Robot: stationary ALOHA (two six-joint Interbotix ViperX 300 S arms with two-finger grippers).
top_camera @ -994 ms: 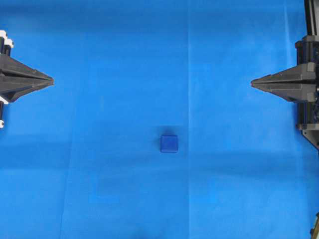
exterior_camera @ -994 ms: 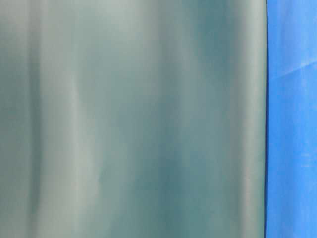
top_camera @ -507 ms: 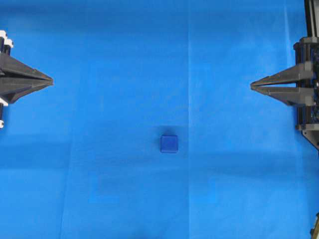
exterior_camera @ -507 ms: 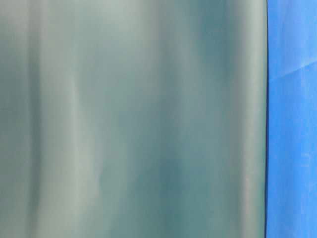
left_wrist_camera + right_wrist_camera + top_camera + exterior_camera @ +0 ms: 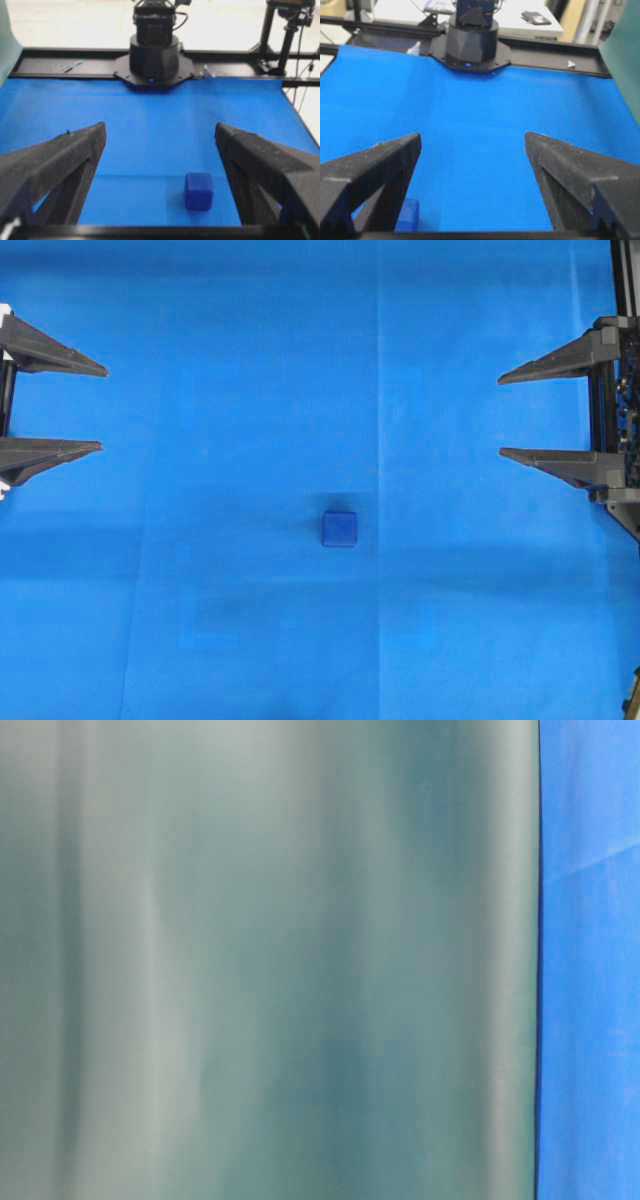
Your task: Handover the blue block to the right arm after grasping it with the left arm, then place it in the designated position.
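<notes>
**A:** So, starting closest in: through your left wrist camera, where did the small dark-blue cube with rounded edges (image 5: 198, 191) sit against the left arm's black pointed-finger gripper (image 5: 160, 145)?

**B:** It lay on the blue cloth (image 5: 150, 130) ahead of your spread jaws, low in that view and right of the midline, nearer the right-hand finger (image 5: 260, 165) than the left one. Both fingers stood wide apart, released, with nothing between them.

**A:** And from the right arm's all-black gripper (image 5: 470, 150)?

**B:** You saw only a sliver of the cube (image 5: 409, 215) at the bottom, half hidden behind the left-hand finger (image 5: 375, 170). Those jaws were also parted wide and empty.

**A:** Farther out, from overhead?

**B:** The cube (image 5: 339, 528) rested near the middle of the cloth (image 5: 250, 360), well apart from both grippers. Your left gripper (image 5: 102, 408) was at the left edge, the right gripper (image 5: 500, 416) at the right edge, tips facing each other. The cube lay below the line joining them, and slightly closer to the right gripper, I'd judge. Your left arm would have needed to reach inward and toward the lower side of that view.

**A:** Any long axis to line up with?

**B:** None; it looked equal-sided, faces roughly square to the cloth's creases, darker than the cloth, and narrower than the open span.

**A:** The table-level camera?

**B:** It showed a blurred grey-green panel (image 5: 270, 960) and a strip of cloth, no cube.
</notes>
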